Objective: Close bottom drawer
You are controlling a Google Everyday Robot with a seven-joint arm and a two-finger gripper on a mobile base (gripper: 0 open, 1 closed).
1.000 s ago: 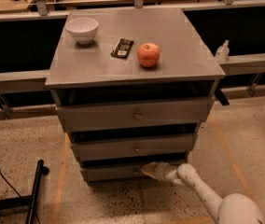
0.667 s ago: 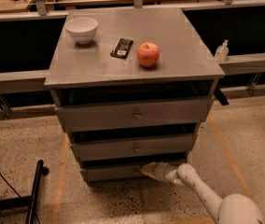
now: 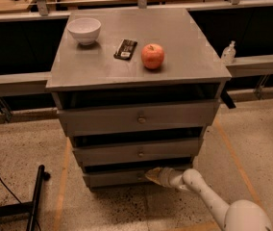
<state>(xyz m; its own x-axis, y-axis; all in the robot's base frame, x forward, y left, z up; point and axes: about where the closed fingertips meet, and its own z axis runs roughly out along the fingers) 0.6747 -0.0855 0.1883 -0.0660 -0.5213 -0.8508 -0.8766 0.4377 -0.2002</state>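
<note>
The grey cabinet has three drawers. The bottom drawer, the slimmest front, sits at floor level below the middle drawer and the top drawer. Its front stands roughly flush under the middle drawer's front. My gripper comes in from the lower right on a white arm and touches the bottom drawer's front near its centre, just right of the knob.
On the cabinet top sit a white bowl, a black flat packet and a red apple. A black stand leg lies on the speckled floor at left. A sanitiser bottle stands on the right rail.
</note>
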